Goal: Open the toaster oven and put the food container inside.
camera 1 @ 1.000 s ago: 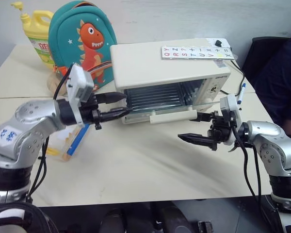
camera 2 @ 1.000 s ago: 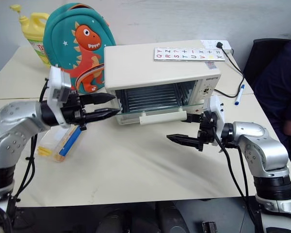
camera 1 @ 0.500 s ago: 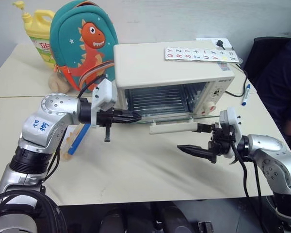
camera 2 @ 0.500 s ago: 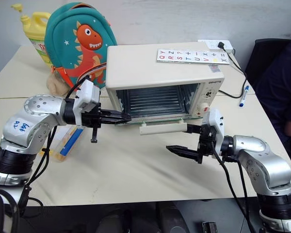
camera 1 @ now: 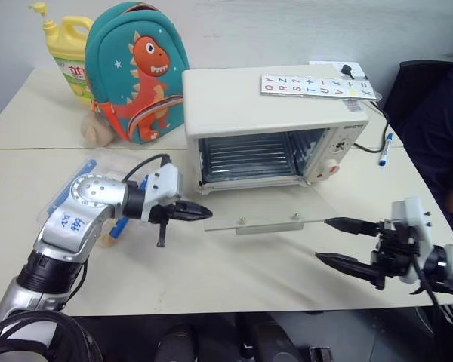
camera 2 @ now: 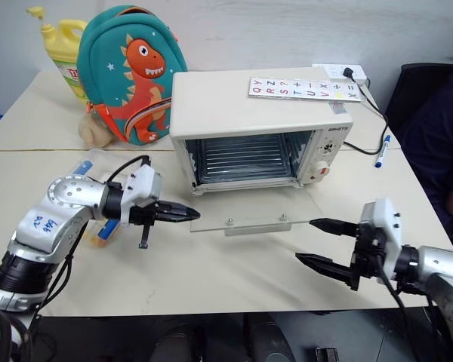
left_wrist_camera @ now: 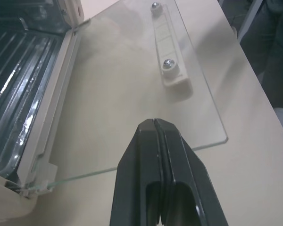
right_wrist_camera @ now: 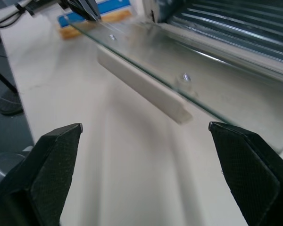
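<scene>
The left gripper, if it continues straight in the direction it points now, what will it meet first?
Most likely the open glass door of the toaster oven. The shut left gripper points at the door's near corner, level with its edge. Whether the tip already touches the glass is unclear.

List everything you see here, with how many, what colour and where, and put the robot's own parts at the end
toaster oven: one, cream-white, middle of table, glass door folded down flat.
food container: one, clear with blue clip, behind left arm.
backpack: one, teal with orange dinosaur, left of oven.
bottle: one, yellow, far left.
letter card: one, white, on oven top.
pen: one, blue, right of oven.
power strip: one, white, behind oven.
left gripper: black, shut, at door's left corner.
right gripper: black, open, right of door.
</scene>
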`<state>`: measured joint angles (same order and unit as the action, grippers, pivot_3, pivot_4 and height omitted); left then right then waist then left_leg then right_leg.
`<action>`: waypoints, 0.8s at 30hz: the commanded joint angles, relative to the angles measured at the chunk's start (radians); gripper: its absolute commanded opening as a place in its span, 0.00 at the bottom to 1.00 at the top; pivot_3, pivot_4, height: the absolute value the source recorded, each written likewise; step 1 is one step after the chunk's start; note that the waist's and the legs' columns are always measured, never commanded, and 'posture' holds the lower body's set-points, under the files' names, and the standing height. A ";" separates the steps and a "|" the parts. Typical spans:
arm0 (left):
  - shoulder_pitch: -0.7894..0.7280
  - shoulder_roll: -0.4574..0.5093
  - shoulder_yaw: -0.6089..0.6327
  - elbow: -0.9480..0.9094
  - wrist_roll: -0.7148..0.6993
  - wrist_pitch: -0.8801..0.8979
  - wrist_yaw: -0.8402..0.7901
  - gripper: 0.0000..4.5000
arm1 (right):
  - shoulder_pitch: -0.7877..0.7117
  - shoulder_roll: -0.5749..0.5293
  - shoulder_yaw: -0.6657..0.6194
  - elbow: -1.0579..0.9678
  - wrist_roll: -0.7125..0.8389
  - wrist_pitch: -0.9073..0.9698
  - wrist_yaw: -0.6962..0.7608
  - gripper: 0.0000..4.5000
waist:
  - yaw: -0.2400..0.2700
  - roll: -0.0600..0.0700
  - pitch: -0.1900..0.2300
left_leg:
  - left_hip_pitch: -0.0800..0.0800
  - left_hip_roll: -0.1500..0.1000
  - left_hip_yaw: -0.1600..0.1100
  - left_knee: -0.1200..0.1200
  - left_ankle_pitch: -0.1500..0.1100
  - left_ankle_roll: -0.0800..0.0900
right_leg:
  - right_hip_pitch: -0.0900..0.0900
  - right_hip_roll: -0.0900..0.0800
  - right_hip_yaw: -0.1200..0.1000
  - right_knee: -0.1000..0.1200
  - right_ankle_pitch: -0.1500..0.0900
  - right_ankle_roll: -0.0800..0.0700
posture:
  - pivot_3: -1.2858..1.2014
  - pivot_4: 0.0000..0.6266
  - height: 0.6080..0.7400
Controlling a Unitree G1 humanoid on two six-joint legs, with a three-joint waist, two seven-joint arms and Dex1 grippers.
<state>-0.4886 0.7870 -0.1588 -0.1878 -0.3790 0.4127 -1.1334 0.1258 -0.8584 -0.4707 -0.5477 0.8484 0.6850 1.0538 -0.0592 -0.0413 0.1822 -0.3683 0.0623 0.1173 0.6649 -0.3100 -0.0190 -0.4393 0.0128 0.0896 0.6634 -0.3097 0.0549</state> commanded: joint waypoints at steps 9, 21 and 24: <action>0.256 -0.043 0.053 -0.208 0.144 0.004 0.261 0.00 | -0.413 -0.029 0.184 0.064 0.136 0.055 -0.002 1.00 | 0.004 0.000 0.000 | -0.001 0.000 -0.002 0.000 -0.003 0.005 | 0.002 -0.001 -0.001 -0.003 0.000 0.000 | 0.52 0.24 1.00; 0.883 -0.260 0.767 -0.643 -0.214 0.357 0.514 0.59 | -0.718 0.058 0.448 0.327 -0.004 -0.023 0.204 1.00 | -0.009 -0.002 -0.001 | -0.001 0.000 -0.002 0.000 -0.003 0.006 | 0.001 -0.003 -0.003 -0.003 0.000 0.000 | 0.52 0.24 1.00; 0.967 -0.339 0.918 -0.669 -0.306 0.387 0.590 0.79 | -0.773 0.092 0.489 0.389 -0.041 -0.046 0.253 1.00 | 0.002 -0.003 -0.001 | 0.000 0.000 -0.004 0.000 -0.003 0.006 | 0.002 -0.003 -0.004 -0.003 0.000 0.000 | 0.52 0.24 1.00</action>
<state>0.4524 0.4820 0.6519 -0.8073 -0.6063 0.7868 -0.5965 -0.6096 -0.7809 0.0035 -0.1824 0.8222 0.6713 1.2677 -0.0568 -0.0440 0.1807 -0.3684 0.0619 0.1137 0.6653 -0.3134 -0.0128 -0.4370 0.0094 0.0854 0.6604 -0.3098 0.0546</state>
